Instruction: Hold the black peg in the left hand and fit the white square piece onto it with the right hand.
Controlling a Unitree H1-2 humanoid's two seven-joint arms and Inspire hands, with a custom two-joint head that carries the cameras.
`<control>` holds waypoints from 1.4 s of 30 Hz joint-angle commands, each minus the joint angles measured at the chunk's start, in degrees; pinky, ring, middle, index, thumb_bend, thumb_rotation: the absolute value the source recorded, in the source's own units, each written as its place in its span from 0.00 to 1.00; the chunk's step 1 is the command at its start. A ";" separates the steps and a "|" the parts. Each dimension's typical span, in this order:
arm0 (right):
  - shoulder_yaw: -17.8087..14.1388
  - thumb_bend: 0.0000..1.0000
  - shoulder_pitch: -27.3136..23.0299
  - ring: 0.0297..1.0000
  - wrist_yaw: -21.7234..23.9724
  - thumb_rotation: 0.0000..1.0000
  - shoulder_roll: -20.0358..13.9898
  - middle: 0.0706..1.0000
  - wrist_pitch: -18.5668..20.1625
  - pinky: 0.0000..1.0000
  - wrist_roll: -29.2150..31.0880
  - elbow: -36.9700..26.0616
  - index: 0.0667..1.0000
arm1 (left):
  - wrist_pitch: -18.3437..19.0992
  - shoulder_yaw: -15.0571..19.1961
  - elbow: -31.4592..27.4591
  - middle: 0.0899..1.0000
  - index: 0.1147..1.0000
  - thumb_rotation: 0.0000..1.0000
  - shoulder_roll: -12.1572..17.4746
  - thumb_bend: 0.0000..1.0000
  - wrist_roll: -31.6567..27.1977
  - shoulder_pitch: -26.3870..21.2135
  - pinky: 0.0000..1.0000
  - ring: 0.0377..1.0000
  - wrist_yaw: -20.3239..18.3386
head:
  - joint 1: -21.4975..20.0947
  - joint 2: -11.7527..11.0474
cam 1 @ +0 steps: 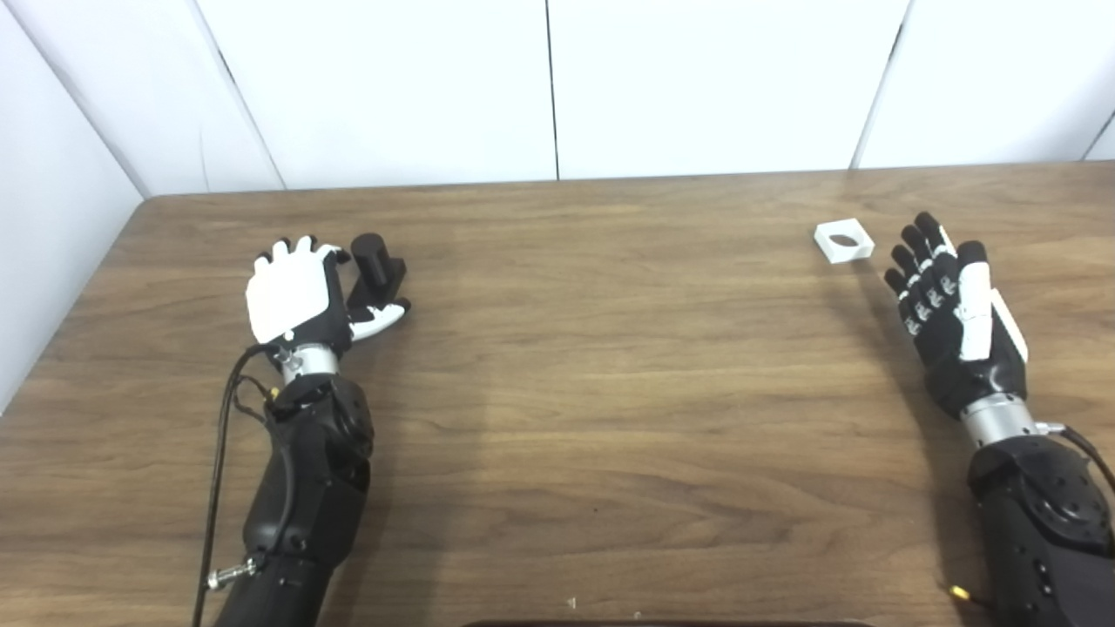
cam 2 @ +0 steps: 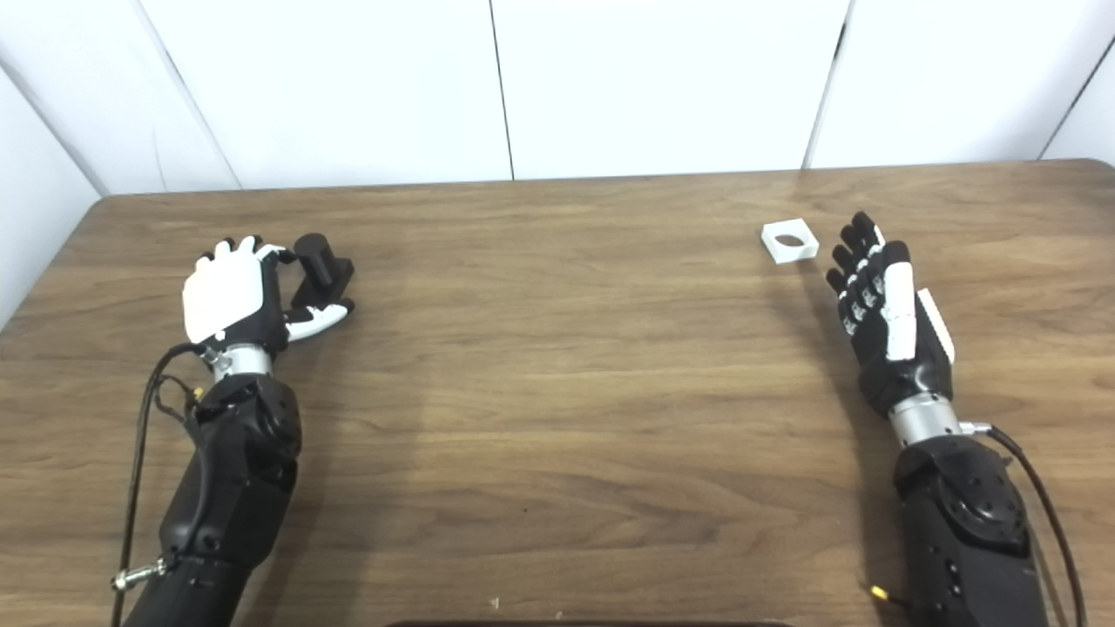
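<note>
The black peg [cam 1: 376, 259], a short cylinder on a square base, stands on the table at the left. My left hand [cam 1: 296, 296] is right beside it on its left, back towards me. Its fingers are partly bent and its thumb [cam 1: 380, 319] reaches in front of the peg's base; nothing is wrapped around the cylinder. The white square piece [cam 1: 843, 240], with a round hole, lies flat at the far right. My right hand [cam 1: 954, 313] is open and empty, palm inward, just right of and nearer than the piece, not touching it.
The wooden table [cam 1: 610, 374] ends at white wall panels along the back and left. A cable [cam 1: 222, 418] hangs along my left forearm. A dark edge [cam 1: 662, 623] shows at the bottom centre.
</note>
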 commanded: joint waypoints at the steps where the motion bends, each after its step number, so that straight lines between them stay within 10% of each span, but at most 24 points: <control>1: 0.01 0.62 3.18 1.00 0.53 1.00 0.27 1.00 -1.52 1.00 -0.02 2.31 1.00 | 0.06 0.48 -0.08 0.94 0.68 0.48 1.36 0.76 1.53 -3.38 1.00 1.00 1.09 | 0.07 0.02; 31: -0.48 0.60 4.00 1.00 0.47 1.00 0.02 1.00 -1.05 1.00 0.66 1.70 1.00 | 0.06 0.07 7.49 0.90 0.68 0.49 1.37 0.75 2.77 -7.71 1.00 0.99 -0.27 | -0.18 0.06; 42: -0.79 0.60 4.05 1.00 0.92 1.00 -0.23 1.00 -0.55 1.00 1.64 1.43 1.00 | 0.04 -0.58 7.68 0.89 0.62 0.31 1.26 0.71 1.45 -7.62 1.00 0.99 0.61 | 0.16 0.22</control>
